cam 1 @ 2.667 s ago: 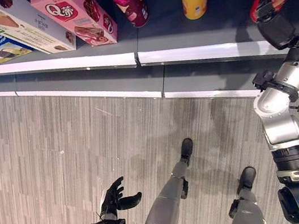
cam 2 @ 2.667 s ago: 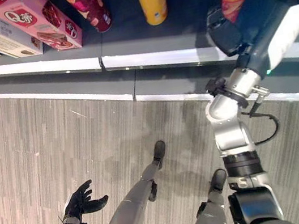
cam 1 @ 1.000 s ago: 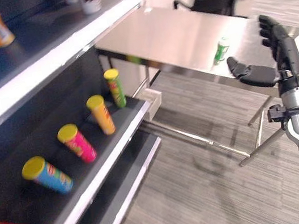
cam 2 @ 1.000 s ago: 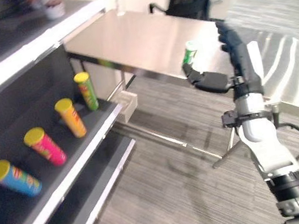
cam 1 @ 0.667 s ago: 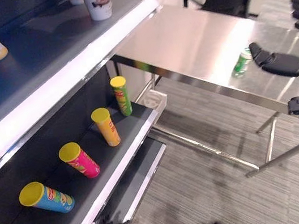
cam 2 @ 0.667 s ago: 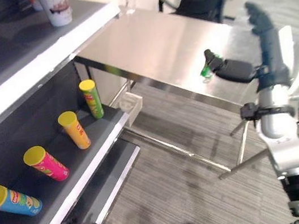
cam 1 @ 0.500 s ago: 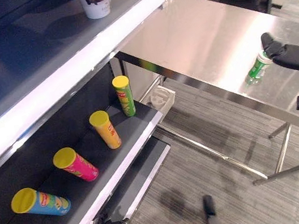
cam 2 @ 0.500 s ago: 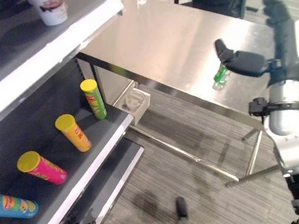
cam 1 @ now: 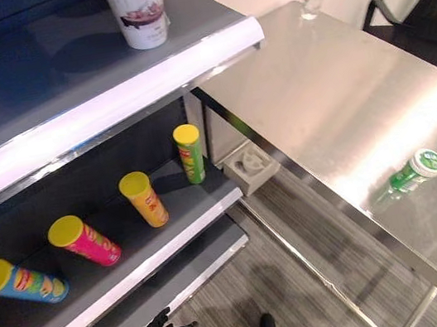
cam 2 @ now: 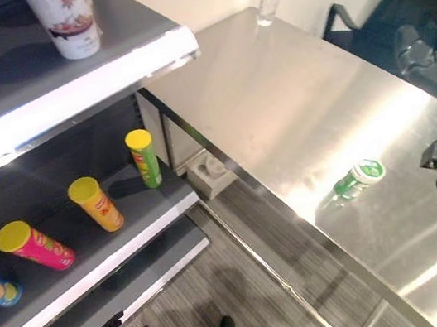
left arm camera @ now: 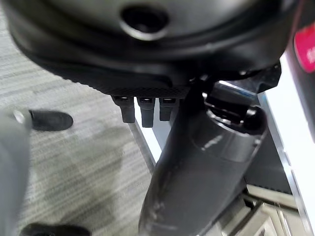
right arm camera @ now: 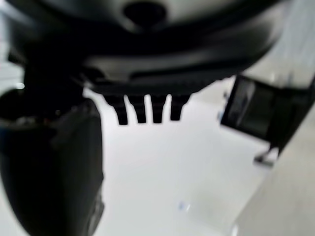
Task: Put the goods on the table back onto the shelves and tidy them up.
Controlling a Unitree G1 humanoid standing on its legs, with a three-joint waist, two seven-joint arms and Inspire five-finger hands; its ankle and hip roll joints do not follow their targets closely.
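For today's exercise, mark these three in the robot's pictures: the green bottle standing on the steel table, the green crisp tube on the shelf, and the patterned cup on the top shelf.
green bottle (cam 1: 409,174), left eye view, on its green body.
green crisp tube (cam 1: 190,155), left eye view, on its side wall.
patterned cup (cam 2: 65,19), right eye view, on its side wall.

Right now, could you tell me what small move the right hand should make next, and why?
Probably lower the right hand toward the green bottle. The bottle stands upright on the steel table, untouched, and the hand hovers open above and beyond it.
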